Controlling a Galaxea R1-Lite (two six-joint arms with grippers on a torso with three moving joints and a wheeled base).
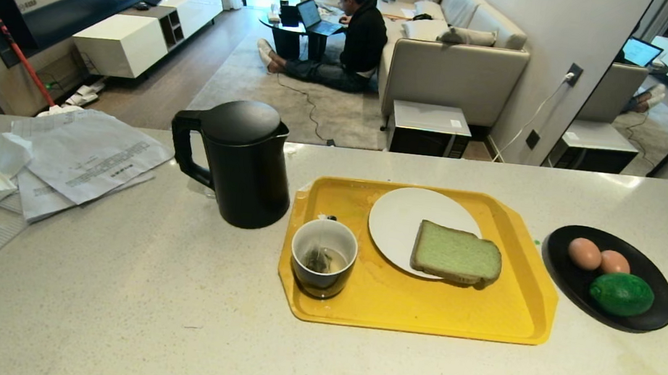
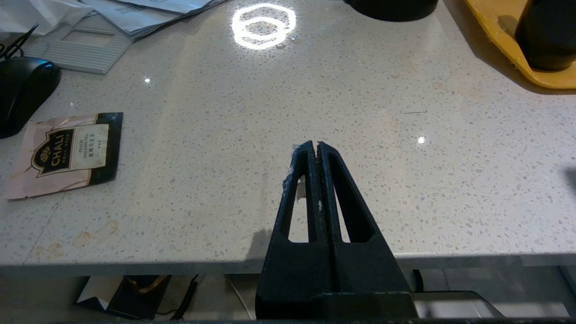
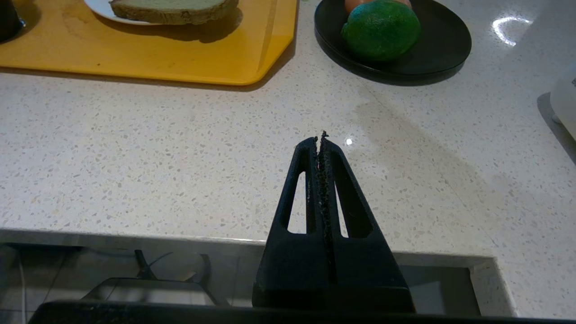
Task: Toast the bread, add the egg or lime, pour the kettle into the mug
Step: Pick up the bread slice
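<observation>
The pale green bread (image 1: pixel 456 254) lies on a white plate (image 1: pixel 396 219) on a yellow tray (image 1: pixel 420 308). The dark mug (image 1: pixel 323 256), a tea bag inside it, stands at the tray's near left corner. The black kettle (image 1: pixel 240 162) stands left of the tray. Two eggs (image 1: pixel 585 253) and the lime (image 1: pixel 621 293) rest in a black dish (image 1: pixel 656 308) right of the tray. My left gripper (image 2: pixel 314 145) is shut and empty over the counter's near edge. My right gripper (image 3: pixel 320 138) is shut and empty near the front edge, short of the lime (image 3: pixel 380 29) and the bread (image 3: pixel 173 10).
Loose papers (image 1: pixel 83 155) and a tissue lie on the counter's left. A tea sachet (image 2: pixel 67 153) and a black mouse (image 2: pixel 22 90) sit at the near left. A person sits on the floor by a sofa (image 1: pixel 459 58) beyond the counter. A white object (image 3: pixel 568 96) stands at the far right.
</observation>
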